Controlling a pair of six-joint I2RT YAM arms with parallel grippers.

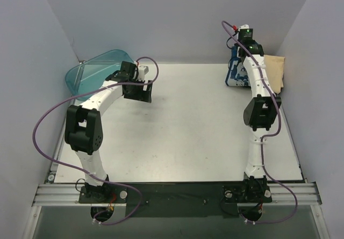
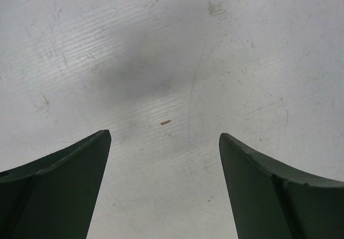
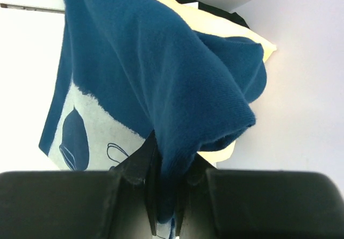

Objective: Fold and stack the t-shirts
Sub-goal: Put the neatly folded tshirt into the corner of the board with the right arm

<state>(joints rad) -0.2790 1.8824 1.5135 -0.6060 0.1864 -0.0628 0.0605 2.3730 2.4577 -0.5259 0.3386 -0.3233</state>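
Note:
My right gripper is shut on a bunched fold of the navy blue t-shirt, which has a white print with blue shapes. In the top view the right gripper holds this shirt lifted at the table's far right. The tan t-shirt lies just right of it, and shows behind the navy cloth in the right wrist view. A sliver of a black t-shirt shows behind the tan one. My left gripper is open and empty over bare table, just left of centre in the top view.
A translucent teal plastic tub lies at the far left corner, just behind the left arm. Grey walls close in the table on the left, back and right. A metal rail runs along the near edge.

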